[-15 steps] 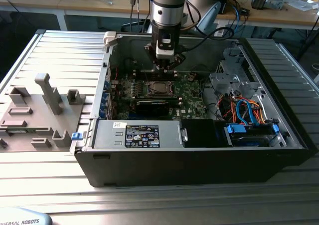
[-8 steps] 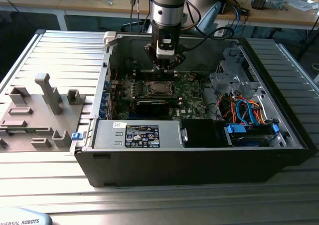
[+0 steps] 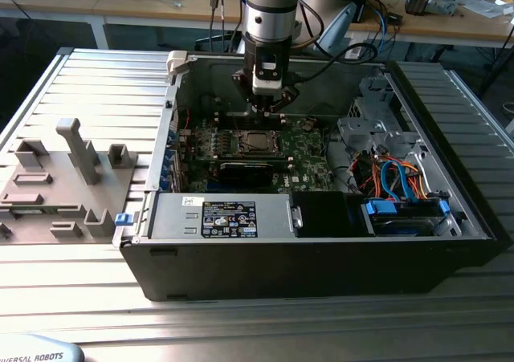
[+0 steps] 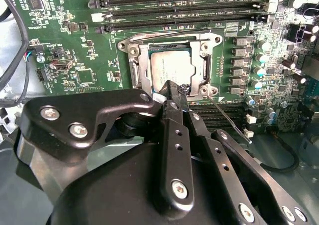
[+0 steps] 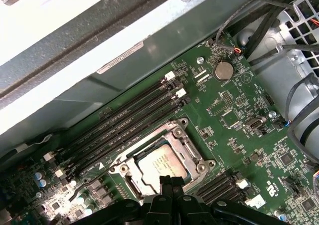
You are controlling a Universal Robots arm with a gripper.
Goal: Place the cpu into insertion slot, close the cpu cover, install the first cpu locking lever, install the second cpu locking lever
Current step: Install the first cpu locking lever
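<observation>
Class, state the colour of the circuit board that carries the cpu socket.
The circuit board is green, clearest in the first wrist view.

I'm looking at a ribbed metal table [image 3: 96, 81] of grey aluminium slats, and sitting square on it is 1 open computer case [image 3: 321, 250], black-walled, lying on its side with its inside facing up. Just beside the case, toward the exterior view's left, a grey fixture plate [image 3: 56, 189] lies flat on the slats, carrying several upright grey blocks and 1 taller post.
</observation>
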